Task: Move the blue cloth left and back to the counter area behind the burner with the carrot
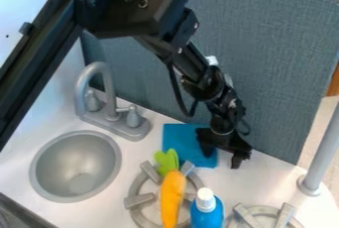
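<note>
White table (132,155), comprising: round grey sink (74,158), set in; grey faucet (110,105), behind sink; flat blue square (175,140), right of faucet; two grey burners (139,200), towards near edge; upright grey post (324,147), far right.

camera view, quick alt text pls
Open black robot gripper at the right edge of a flat blue square on a white counter; nearer, a green-topped orange toy carrot on a grey burner, a white-capped blue bottle; left, a round grey sink.
</note>
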Controlling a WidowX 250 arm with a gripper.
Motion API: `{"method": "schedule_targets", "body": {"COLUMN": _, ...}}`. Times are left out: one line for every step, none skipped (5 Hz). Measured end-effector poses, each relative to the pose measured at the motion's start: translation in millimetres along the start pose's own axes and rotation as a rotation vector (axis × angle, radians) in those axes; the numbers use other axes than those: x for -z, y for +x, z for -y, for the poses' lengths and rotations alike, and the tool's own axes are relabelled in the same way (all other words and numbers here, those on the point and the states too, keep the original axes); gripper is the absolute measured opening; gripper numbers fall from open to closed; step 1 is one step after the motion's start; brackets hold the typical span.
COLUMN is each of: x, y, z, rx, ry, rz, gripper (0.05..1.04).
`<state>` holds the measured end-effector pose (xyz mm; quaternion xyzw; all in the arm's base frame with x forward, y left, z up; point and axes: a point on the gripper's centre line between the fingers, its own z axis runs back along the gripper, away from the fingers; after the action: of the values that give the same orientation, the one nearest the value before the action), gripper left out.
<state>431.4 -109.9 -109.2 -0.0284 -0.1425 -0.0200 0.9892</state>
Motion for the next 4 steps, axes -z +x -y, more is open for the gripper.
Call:
{"method": "schedule_targets", "body": {"x": 1.4, "y": 1.2, "z": 11.2, "rx": 0.028, "ry": -0.012, "rz": -0.007, "gripper": 1.003}}
{"method": "schedule_targets", "body": {"x": -1.0, "y": -7.1, "z": 23.9, "rx": 0.046, "ry": -0.042, "rz": -0.003, "gripper": 1.002}}
{"method": "schedule_targets", "body": {"x": -8.3, "y": -10.8, "z": 45.7, "rx": 0.038, "ry": -0.127, "rz": -0.005, "gripper": 1.002}}
{"method": "schedule_targets", "body": {"x": -10.8, "y": -17.1, "z": 63.1, "rx": 0.046, "ry": -0.163, "rz": -0.027, "gripper": 1.002}}
